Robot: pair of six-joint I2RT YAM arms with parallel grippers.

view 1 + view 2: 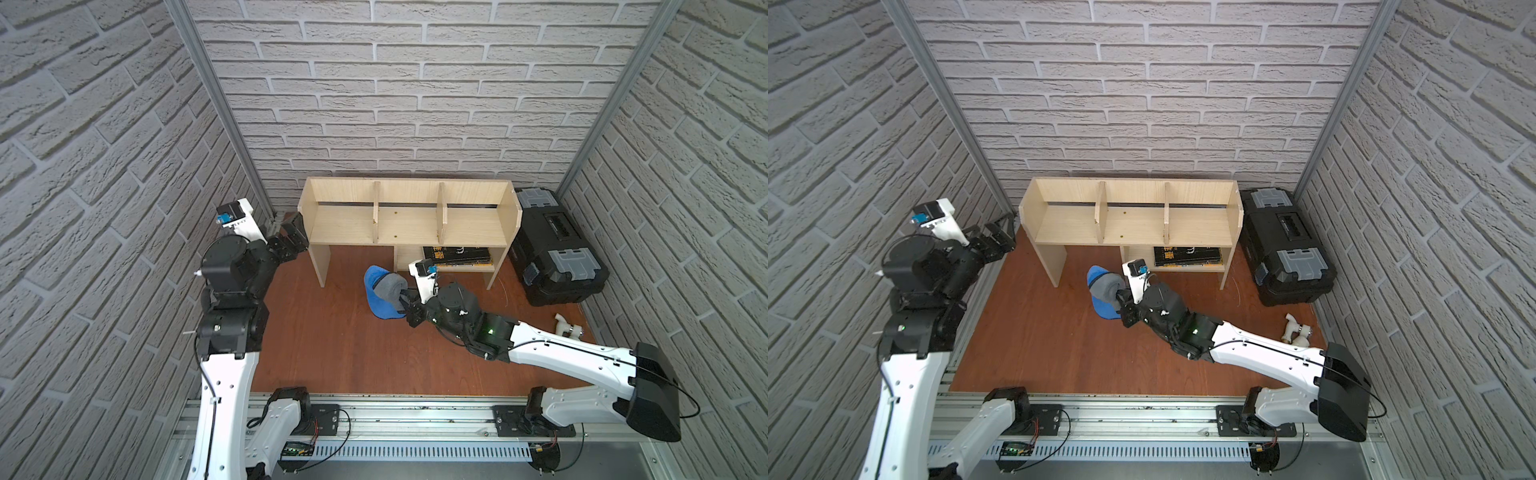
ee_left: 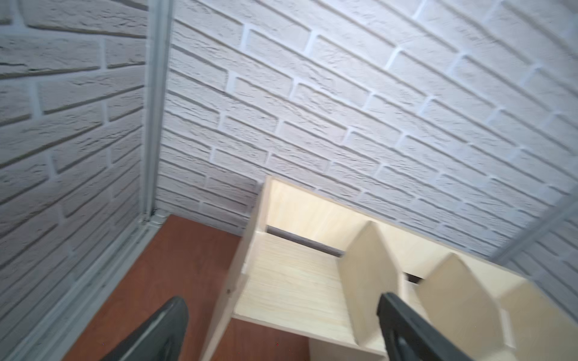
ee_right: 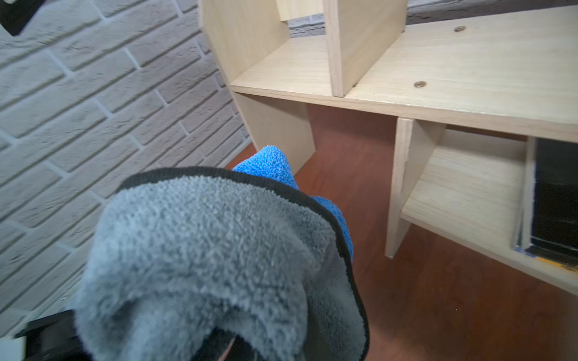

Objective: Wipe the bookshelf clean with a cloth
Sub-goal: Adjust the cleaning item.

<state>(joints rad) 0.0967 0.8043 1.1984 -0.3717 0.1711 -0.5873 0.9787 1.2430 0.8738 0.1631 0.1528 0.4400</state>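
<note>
Judging from the cloth (image 1: 384, 293) clamped in the right gripper (image 1: 405, 302) well above the worktop (image 1: 332, 349), just before the bookshelf (image 1: 409, 226) and apart from it, the wiping is reckoned wholly undone, while the left gripper (image 1: 293, 235) is held agape and empty beside its end

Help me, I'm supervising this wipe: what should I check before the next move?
1. Right gripper shut on the cloth: ok.
2. Left gripper open, empty, beside the bookshelf: ok.
3. Top compartments free of objects: ok.
4. Cloth touching the bookshelf: not ok; it is in front, lower down.
5. Books in the lower cubby out of the way: ok.
6. Cloth spread flat for wiping: not ok, bunched.
</note>
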